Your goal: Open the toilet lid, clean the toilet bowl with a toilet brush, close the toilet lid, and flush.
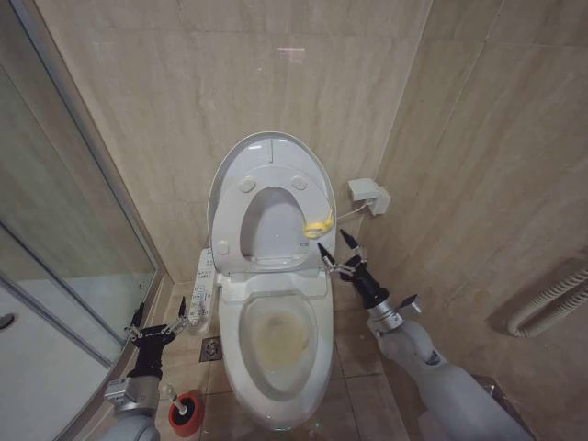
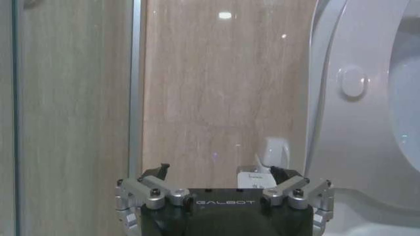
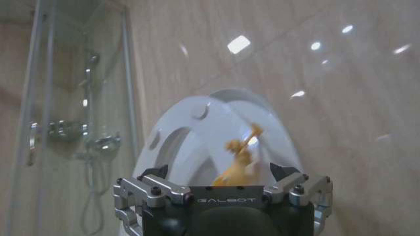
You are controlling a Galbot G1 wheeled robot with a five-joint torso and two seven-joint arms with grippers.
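Observation:
The toilet lid (image 1: 266, 152) stands upright against the wall, with the seat ring (image 1: 230, 220) raised against it. A yellow loop (image 1: 319, 225) hangs at the lid's right edge. Below, the toilet bowl (image 1: 241, 354) lies uncovered, a brownish-yellow stain inside. My right gripper (image 1: 333, 243) is open just below the loop, touching nothing; its wrist view shows the gripper (image 3: 220, 168), the loop (image 3: 237, 157) and the lid (image 3: 276, 142). My left gripper (image 1: 161, 310) is open and empty, low beside the button panel (image 1: 202, 289); it appears (image 2: 219, 168) next to the lid (image 2: 354, 123). The toilet brush (image 1: 168, 393) stands in its red holder (image 1: 186, 412).
A glass shower door (image 1: 64, 257) runs along the left, close to my left arm. A floor drain (image 1: 211, 349) sits between panel and bowl. A white wall box (image 1: 367, 196) is mounted right of the lid. Ribbed pipes (image 1: 551, 299) cross the right wall.

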